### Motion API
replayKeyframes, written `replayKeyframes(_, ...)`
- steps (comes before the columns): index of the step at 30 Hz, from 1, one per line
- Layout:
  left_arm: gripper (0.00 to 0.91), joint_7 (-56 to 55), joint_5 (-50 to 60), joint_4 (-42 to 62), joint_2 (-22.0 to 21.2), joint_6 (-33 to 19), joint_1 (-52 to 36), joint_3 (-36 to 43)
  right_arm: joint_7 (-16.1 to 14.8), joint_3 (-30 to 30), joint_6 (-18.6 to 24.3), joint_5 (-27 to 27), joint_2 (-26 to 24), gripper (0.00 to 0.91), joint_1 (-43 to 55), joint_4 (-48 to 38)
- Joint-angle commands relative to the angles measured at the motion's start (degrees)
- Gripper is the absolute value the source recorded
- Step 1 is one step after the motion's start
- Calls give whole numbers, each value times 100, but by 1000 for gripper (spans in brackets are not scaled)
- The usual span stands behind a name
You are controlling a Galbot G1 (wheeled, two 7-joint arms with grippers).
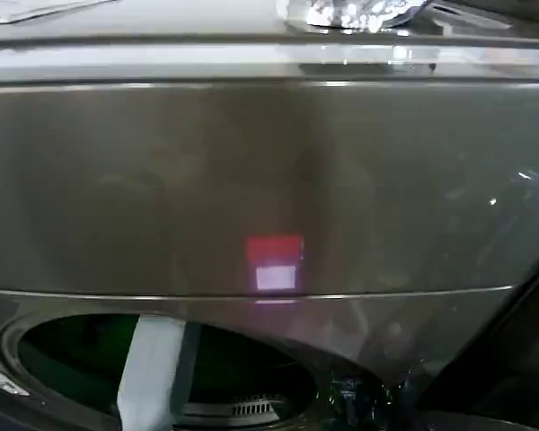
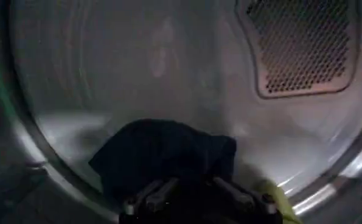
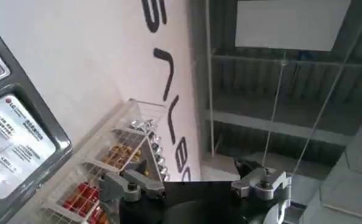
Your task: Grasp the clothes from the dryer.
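L tool (image 2: pixel 196 198) inside dryer (image 2: pixel 138 73), spread over clothes (image 2: pixel 162 155) (navy, lime); R tool (image 3: pixel 196 185) spread, aloft.

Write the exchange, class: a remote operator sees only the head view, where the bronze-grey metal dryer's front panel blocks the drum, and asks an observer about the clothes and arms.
Operator: What is in the drum?
Observer: A dark navy fabric bundle lies on the drum floor, with a lime yellow-green piece beside it.
Operator: Where is the left gripper?
Observer: The left gripper is right at the navy bundle, jaws apart.
Operator: And the right?
Observer: The right gripper is open outside the dryer, near a clear plastic rack.
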Motion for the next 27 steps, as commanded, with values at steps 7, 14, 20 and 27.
replayKeyframes(7,0,120,226,-2060,36,-142,1810,29,-22,4,-13,102,-4,907,77,-16)
replayKeyframes(14,0,228,792,-2288,-71,-466,2291,201,-7,-17,-6,58,17,907,117,-16)
replayKeyframes(20,0,407,1021,-2305,-209,-693,2570,209,46,-37,-89,35,14,907,173,15)
replayKeyframes(27,0,448,1054,-2358,-220,-795,2668,182,85,-110,-123,21,22,907,225,72)
